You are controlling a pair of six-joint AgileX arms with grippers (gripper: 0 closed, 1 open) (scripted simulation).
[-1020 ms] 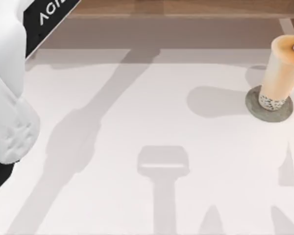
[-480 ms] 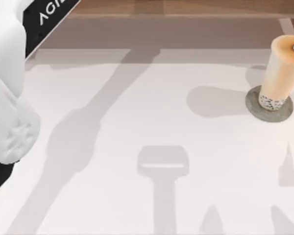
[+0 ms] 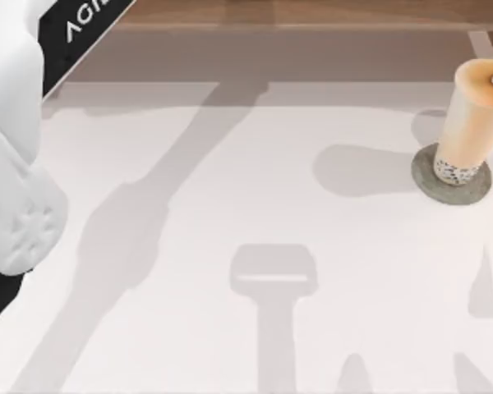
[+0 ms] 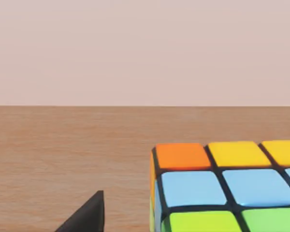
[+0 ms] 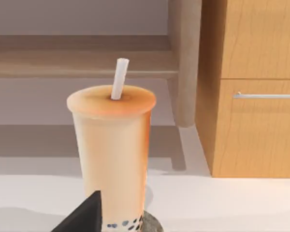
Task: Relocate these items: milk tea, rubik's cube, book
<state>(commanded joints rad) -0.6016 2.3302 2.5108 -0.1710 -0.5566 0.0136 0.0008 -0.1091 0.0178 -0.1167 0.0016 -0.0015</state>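
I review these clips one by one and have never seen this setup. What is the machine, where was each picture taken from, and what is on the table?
This is a simulated pair of AgileX arms at a table. The top view looks down: the white bulk at its left is the left arm. At its right, a milk tea stands upright on a grey round disc. The right wrist view, from the right arm, faces that cup with its white straw. The left wrist view, from the left arm, is close to a rubik's cube. Neither hand holds anything.

A pale table [image 3: 255, 189] crossed by soft shadows stands before a wooden cabinet [image 5: 253, 87] with a metal handle [image 5: 266, 95].
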